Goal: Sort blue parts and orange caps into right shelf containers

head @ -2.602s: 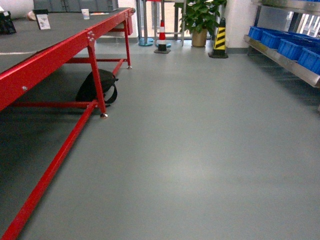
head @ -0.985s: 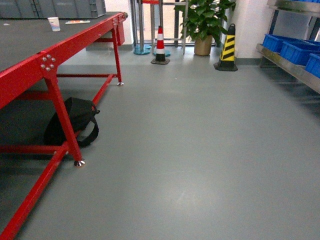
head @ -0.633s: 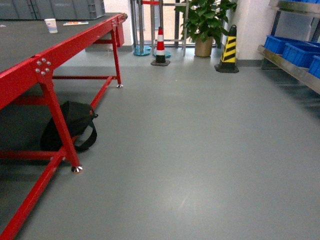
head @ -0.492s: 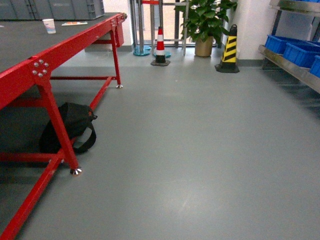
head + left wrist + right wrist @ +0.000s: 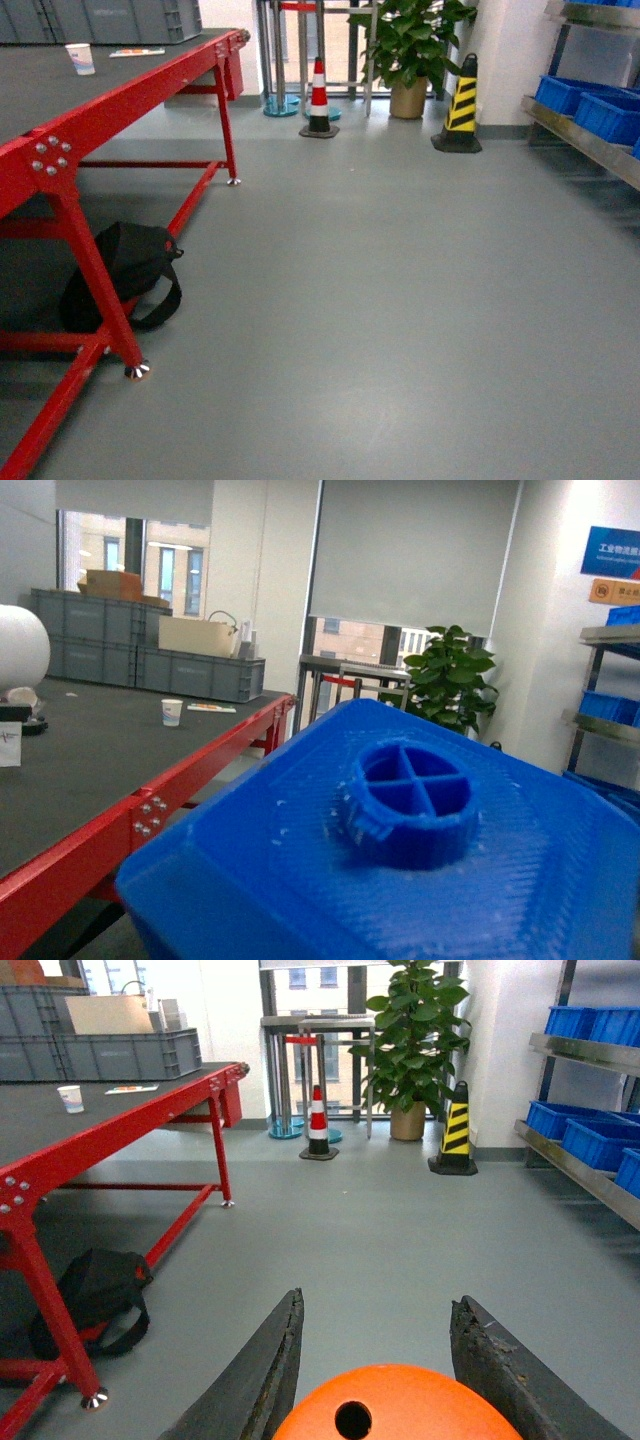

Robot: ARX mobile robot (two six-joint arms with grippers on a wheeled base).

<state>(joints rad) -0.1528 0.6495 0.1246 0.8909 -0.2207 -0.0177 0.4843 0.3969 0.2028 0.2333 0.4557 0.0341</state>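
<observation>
One orange cap (image 5: 398, 1405) gripped between right claw (image 5: 385, 1375) fingers, left claw unseen behind blue part (image 5: 400, 860)

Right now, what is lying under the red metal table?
A black bag with a strap lies on the grey floor under the red metal table. The table's leg covers part of it.

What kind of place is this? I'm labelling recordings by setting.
Likely an industrial workshop or logistics training floor: steel shelf holding blue crates, a long red-framed worktable, and striped traffic cones on grey flooring.
</observation>
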